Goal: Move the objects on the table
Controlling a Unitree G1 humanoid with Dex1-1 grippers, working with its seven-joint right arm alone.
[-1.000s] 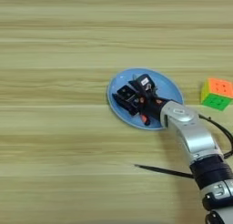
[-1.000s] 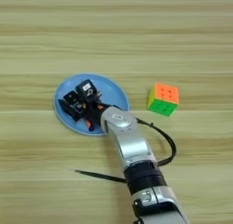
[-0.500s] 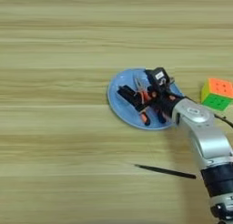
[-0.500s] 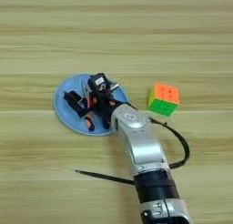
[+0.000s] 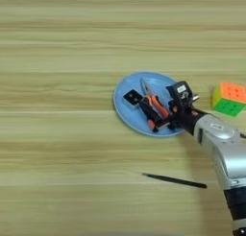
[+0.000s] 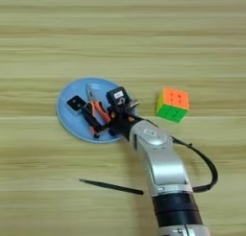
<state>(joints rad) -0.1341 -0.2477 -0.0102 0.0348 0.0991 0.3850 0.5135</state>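
Wood grain runs in horizontal stripes across the table point(image 5: 57, 148). Through the left eye, the light-blue plate point(image 5: 126, 111) carries the small block point(image 5: 130, 97) and the orange-and-black pliers point(image 5: 153, 107). My gripper point(image 5: 178, 108) sits over the plate's right rim, just beside the pliers' handles; my jaws stand wide open. The puzzle cube point(image 5: 229, 99) rests apart on the right, the black stick point(image 5: 174, 180) below.

Through the right eye, plate point(image 6: 67, 122), pliers point(image 6: 97, 114), cube point(image 6: 172, 104) and stick point(image 6: 111, 186) lie likewise, my silver forearm point(image 6: 161, 165) rising from the bottom edge.
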